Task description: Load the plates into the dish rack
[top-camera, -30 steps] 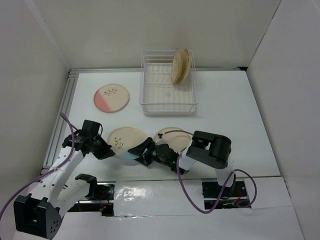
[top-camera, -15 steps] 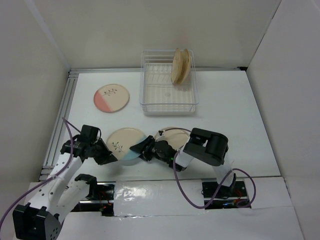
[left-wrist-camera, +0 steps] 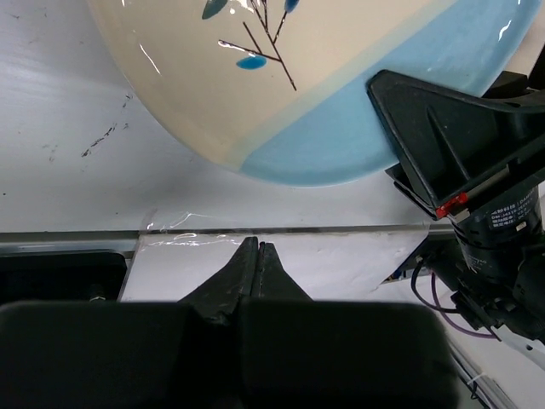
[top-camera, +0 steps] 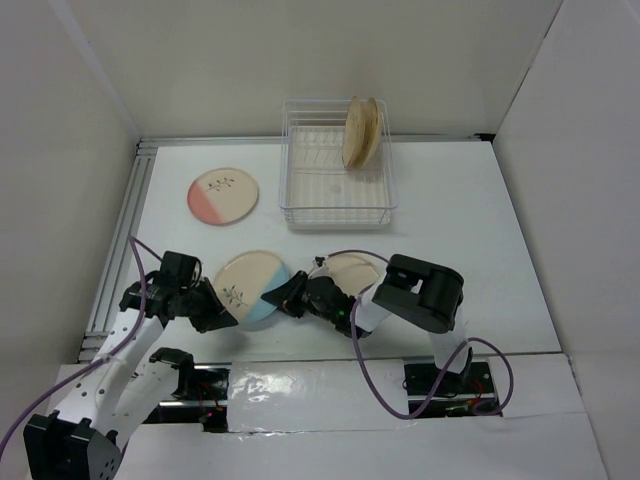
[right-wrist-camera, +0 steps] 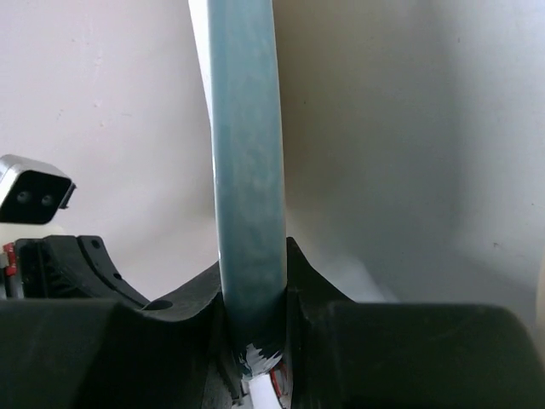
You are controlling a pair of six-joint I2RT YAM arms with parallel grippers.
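1. White tabletop (top-camera: 470, 220) between plain white walls carries everything. The blue plate (top-camera: 252, 288) sits near its front edge, between the two arms.
2. The right fingers (right-wrist-camera: 295, 285) stood wide apart a second ago. They have since closed and now clamp the plate's blue rim, which runs straight up between them in the right wrist view.
3. The left fingers (left-wrist-camera: 255, 260) have pinched fully together on nothing, with their tips just short of the plate's near edge.
4. My reading is that the grasp is made and the plate is ready to lift toward the dish rack (top-camera: 337, 190). I cannot tell whether it has left the surface yet.
5. Plates, five in all:
   - Two tan plates (top-camera: 360, 132) stand on edge at the rack's right end.
   - Three are still out: the blue one, the pink plate (top-camera: 223, 195) far left, and a third plate (top-camera: 355, 270) just right of the blue, half hidden by the right arm so its colour band does not show.
6. There is one rack and two arms.
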